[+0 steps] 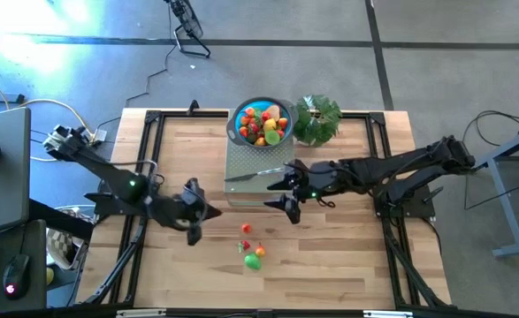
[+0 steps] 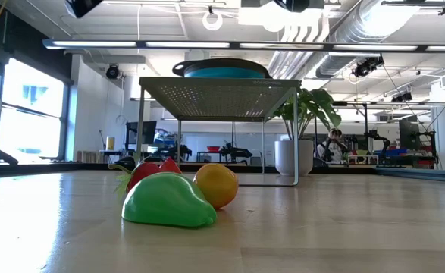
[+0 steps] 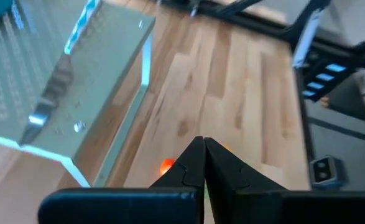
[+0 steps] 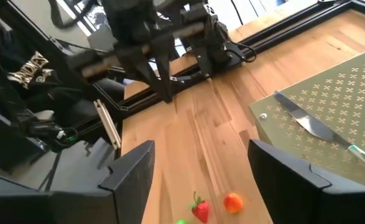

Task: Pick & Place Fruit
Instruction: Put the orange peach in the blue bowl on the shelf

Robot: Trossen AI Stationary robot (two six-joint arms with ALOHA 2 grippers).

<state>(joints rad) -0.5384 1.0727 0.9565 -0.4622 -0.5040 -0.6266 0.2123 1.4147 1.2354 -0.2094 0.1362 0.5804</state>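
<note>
Looks like the reach step: right gripper point(image 1: 280, 194) hangs spread wide, loose fruit point(image 1: 252, 253) at its 7 o'clock; left one probably needs lowering there. Left gripper point(image 1: 194, 231) is pinched closed, holding nothing.

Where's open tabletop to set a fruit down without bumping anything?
Bare wood lies right of the four loose fruits, toward the right frame rail, and in the front left corner. It's crowded around the perforated stand, with the blue bowl, knife, open right pincer and shut left pincer.
</note>
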